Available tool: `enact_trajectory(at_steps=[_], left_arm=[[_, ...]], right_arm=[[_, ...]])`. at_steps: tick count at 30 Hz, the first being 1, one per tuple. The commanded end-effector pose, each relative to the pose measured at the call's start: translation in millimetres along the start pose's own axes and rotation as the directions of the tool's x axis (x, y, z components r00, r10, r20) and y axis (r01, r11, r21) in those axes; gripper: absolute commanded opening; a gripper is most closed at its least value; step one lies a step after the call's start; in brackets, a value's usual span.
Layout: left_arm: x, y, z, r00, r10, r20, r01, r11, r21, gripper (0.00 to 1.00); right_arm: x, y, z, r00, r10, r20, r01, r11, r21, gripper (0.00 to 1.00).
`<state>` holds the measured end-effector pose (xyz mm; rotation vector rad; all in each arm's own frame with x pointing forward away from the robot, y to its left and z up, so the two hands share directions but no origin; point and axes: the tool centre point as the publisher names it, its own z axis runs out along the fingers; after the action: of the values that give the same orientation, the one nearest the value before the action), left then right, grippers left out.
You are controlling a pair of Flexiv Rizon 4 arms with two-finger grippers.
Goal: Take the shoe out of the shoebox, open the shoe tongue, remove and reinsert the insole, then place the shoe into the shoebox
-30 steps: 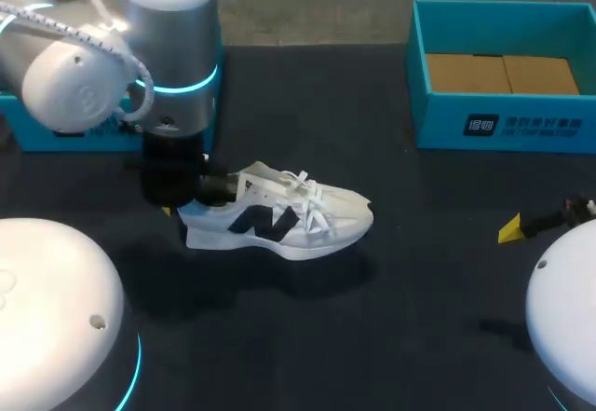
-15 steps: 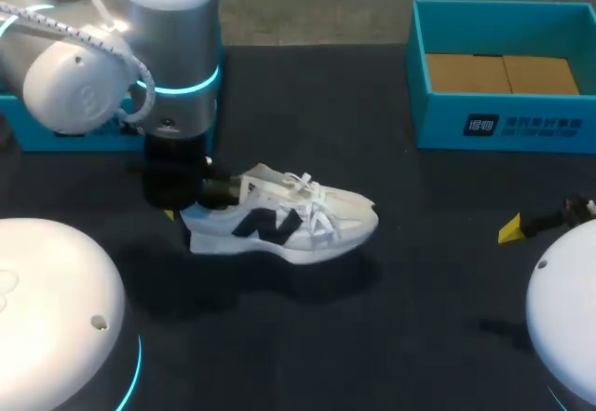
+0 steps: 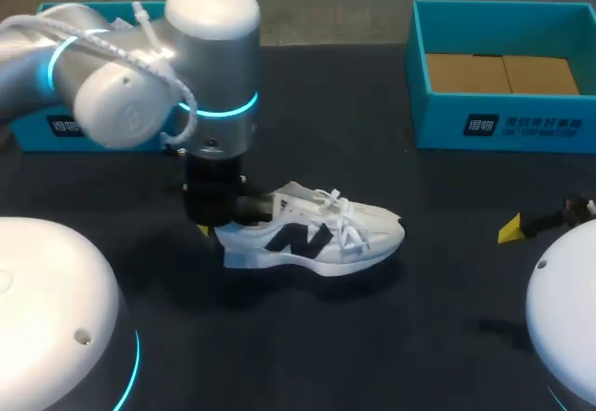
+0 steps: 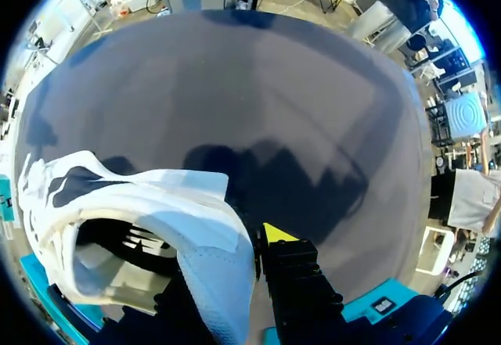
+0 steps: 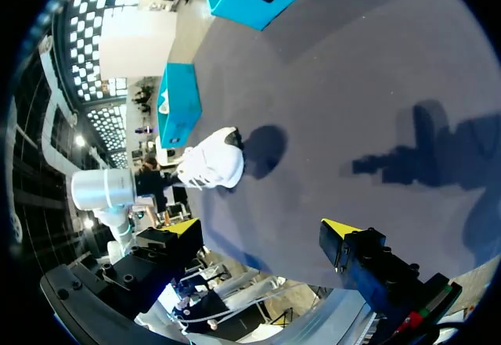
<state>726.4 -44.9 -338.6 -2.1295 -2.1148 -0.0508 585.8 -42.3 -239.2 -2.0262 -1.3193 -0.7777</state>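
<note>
Shoe is sitting out of the shoebox, side-on near the middle of the table — toe pointing toward the right arm's side, heel toward the left arm. White upper, dark mark on the side, white laces lying loose on top. Cannot tell whether the sole is touching the table or hanging just above it.

Left gripper is pointing straight down at the heel and clamping the heel wall. In the left wrist view the gripper is straddling that wall: one yellow-tipped finger is pressing on the outside, the other is going down inside the shoe opening, its tip hidden by the white fabric.

Right gripper is hanging high at the table's right side, well apart from the shoe — fingers spread wide, nothing between them. From the head view only one of its yellow tips is showing.

Shoebox is standing open-topped at the far right of the table, brown cardboard lying flat in its bottom. Second blue box is standing at the far left, partly hidden behind the left arm.
</note>
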Motion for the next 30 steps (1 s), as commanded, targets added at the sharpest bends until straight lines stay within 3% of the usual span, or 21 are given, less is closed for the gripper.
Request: enact_trajectory(at_steps=[1, 8, 12, 30], left_arm=[[-25.9, 4, 8, 0.999, -0.001, -0.047, 0.002, 1.0, 0.018, 0.0], [-41.1, -4, 26, 0.997, -0.011, -0.075, 0.012, 1.0, 0.014, 0.0], [-49.1, 0, 35, 0.995, -0.055, -0.088, 0.052, 0.998, -0.034, 0.0], [-62.5, 18, 49, 0.997, -0.022, -0.07, 0.019, 0.999, -0.048, 0.0]], right_arm=[[0.5, -2.5, 0, 1.0, 0.001, 0.004, -0.001, 1.0, -0.004, 1.0], [0.5, -2.5, 0, 1.0, 0.001, 0.004, -0.001, 1.0, -0.004, 1.0], [0.5, -2.5, 0, 1.0, 0.001, 0.004, -0.001, 1.0, -0.004, 1.0], [0.5, -2.5, 0, 1.0, 0.001, 0.004, -0.001, 1.0, -0.004, 1.0]])
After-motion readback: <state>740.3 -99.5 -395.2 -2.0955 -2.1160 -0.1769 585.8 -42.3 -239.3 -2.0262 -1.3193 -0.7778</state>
